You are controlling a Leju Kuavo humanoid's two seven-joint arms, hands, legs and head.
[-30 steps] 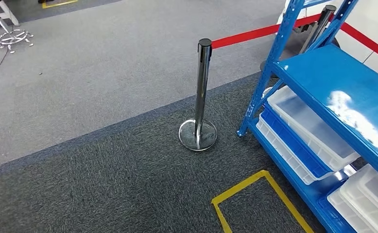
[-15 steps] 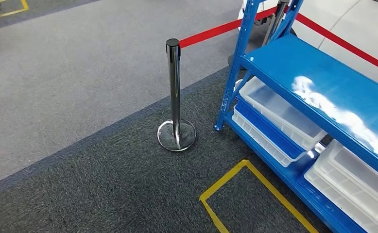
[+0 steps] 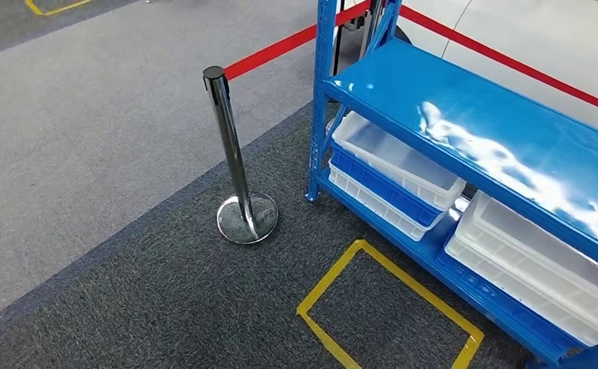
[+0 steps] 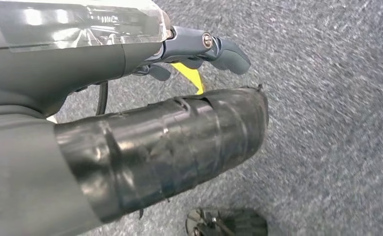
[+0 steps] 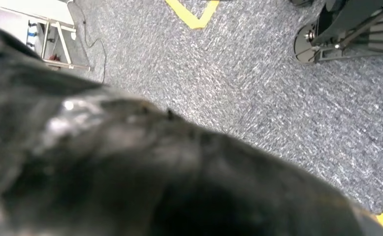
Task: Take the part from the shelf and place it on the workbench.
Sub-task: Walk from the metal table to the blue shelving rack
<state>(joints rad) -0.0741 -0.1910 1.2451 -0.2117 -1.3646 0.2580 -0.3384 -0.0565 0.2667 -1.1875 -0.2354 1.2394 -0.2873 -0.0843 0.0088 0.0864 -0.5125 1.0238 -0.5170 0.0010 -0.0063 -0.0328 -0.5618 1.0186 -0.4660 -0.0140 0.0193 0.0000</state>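
Two hands hang by the floor, grip unreadable; no part visible on the shelf (image 3: 465, 123), so handling unjudgeable.

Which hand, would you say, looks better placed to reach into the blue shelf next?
Probably the right: the blue shelf and its white bins lie on the right of the head view. The left hand and right hand both hang over carpet.
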